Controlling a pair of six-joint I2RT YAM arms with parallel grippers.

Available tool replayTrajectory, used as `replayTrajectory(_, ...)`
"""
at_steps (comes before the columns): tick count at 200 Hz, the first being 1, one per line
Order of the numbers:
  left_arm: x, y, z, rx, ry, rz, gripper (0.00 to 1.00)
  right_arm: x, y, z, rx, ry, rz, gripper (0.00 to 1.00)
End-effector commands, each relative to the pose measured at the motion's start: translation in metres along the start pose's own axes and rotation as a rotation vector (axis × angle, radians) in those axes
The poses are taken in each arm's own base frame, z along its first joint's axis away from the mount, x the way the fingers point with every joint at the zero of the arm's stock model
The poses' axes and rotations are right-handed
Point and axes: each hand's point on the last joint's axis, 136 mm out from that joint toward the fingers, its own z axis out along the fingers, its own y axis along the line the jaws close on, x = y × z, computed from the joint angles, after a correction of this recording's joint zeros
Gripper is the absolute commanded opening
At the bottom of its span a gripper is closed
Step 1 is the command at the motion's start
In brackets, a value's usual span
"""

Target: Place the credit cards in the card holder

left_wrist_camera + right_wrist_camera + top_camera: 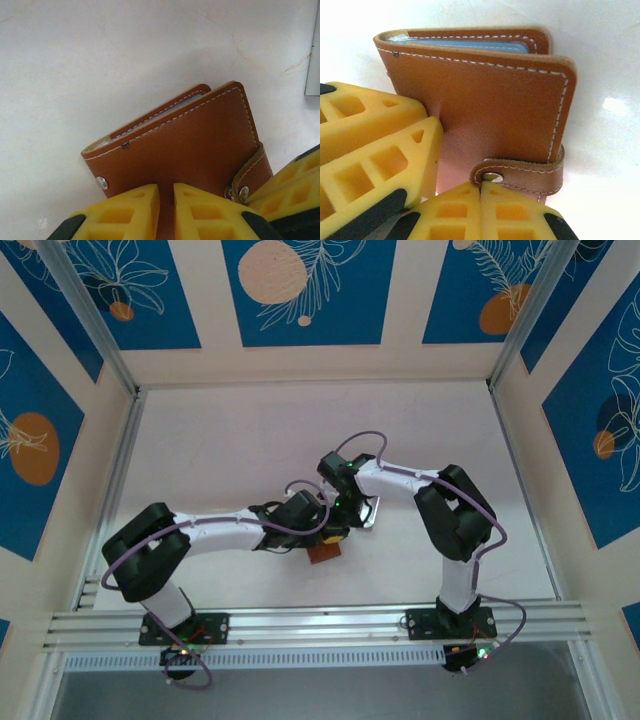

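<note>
Together, the left gripper (166, 200) pinches the brown leather folding card holder (195, 135) by its cover; the right gripper (480, 200) clamps its snap strap (520, 172).

- The card holder (200, 145) is brown leather, smooth with a soft sheen, and its seams are pale thread.
- Its cut edges and inner face look paler and matt, like raw hide.
- The snap button (102, 183) at the card holder's corner is shiny silver metal.
- The bluish sleeves (470, 46) inside the card holder look like smooth plastic.
- The left gripper (167, 189) at the card holder's lower edge has matt yellow pads, rubbery or plastic, with black backing.
- The table (100, 60) under the card holder is white, slightly glossy and faintly veined.
</note>
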Motion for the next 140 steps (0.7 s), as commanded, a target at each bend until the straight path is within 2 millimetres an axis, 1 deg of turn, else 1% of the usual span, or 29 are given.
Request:
replayTrajectory(1, 0.015, 0.004, 0.011, -0.014, 0.042, 0.016, 0.17, 0.004, -0.014, 0.035, 0.104, 0.044, 0.023, 0.0)
replayTrajectory(49, 0.014, 0.004, 0.01, -0.013, 0.037, 0.016, 0.17, 0.002, -0.018, 0.05, 0.158, 0.063, 0.05, 0.0)
replayTrajectory(88, 0.014, 0.004, 0.01, -0.009, 0.034, 0.015, 0.16, 0.005, -0.025, 0.062, 0.212, 0.083, 0.074, 0.0)
replayTrajectory(98, 0.015, 0.004, 0.01, -0.008, 0.035, 0.014, 0.17, 0.006, -0.023, 0.063, 0.214, 0.086, 0.07, 0.0)
replayTrajectory(113, 0.015, 0.004, 0.01, -0.009, 0.035, 0.016, 0.17, 0.006, -0.016, 0.058, 0.179, 0.073, 0.058, 0.0)
replayTrajectory(140, 0.015, 0.006, 0.009, -0.019, 0.029, 0.021, 0.17, 0.005, 0.007, 0.037, 0.033, 0.044, 0.028, 0.0)
